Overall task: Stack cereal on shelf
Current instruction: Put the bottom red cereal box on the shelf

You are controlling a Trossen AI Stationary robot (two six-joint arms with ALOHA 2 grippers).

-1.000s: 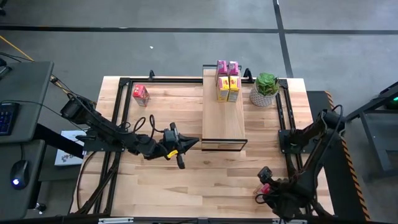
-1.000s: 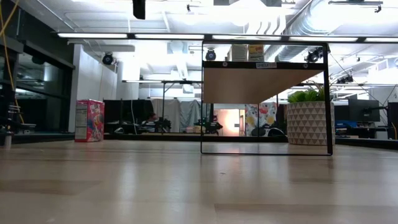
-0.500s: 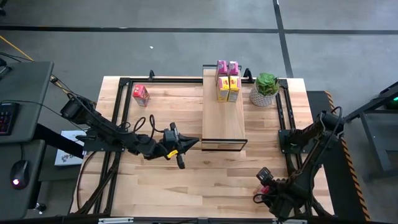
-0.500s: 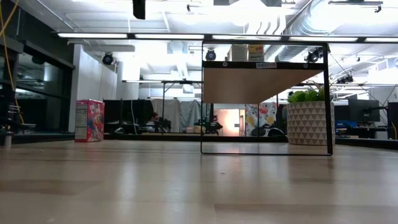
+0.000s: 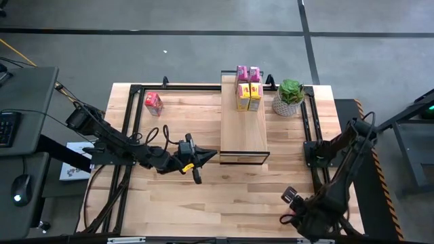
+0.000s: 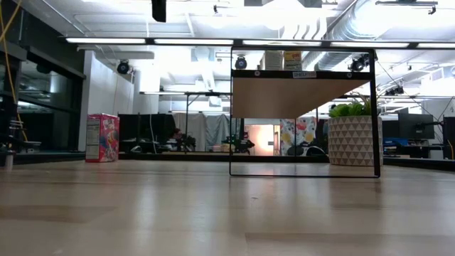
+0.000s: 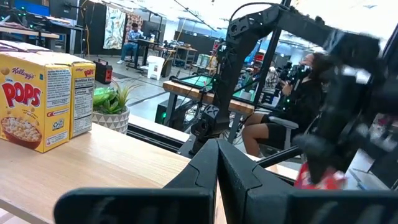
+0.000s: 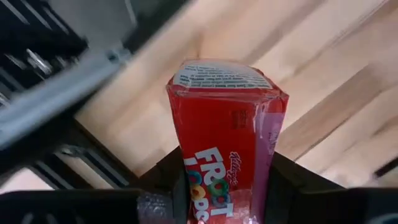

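Note:
On the raised light-wood shelf (image 5: 244, 125), two pink cereal boxes (image 5: 247, 72) and two yellow ones (image 5: 248, 95) stand at its far end. A red box (image 5: 154, 102) stands on the table's far left, also seen as the red box (image 6: 102, 137) in the low view. My right gripper (image 5: 291, 198), near the table's front right corner, points down and is shut on another red cereal box (image 8: 224, 137), which it mostly hides from above. My left gripper (image 5: 203, 157) hovers shut and level just left of the shelf's near end, holding nothing. My right gripper pinches the red box between its two fingers (image 8: 158, 183), one on each of two opposite sides (image 8: 181, 168), at the end nearer the wrist. The fingers come from above, pointing down along the box. The box's printed end (image 8: 221, 76) faces up; whether the box touches the tabletop, I cannot tell.
A green potted plant (image 5: 290, 97) stands right of the shelf's far end. A dark metal frame (image 5: 132, 129) runs round the tabletop. Bare planks lie between the shelf's near end and the table's front edge.
My right gripper has shifted a little toward the table's right edge and turned about its wrist. The red box that showed beside it a second ago is now almost covered by it. My left arm has kept still.

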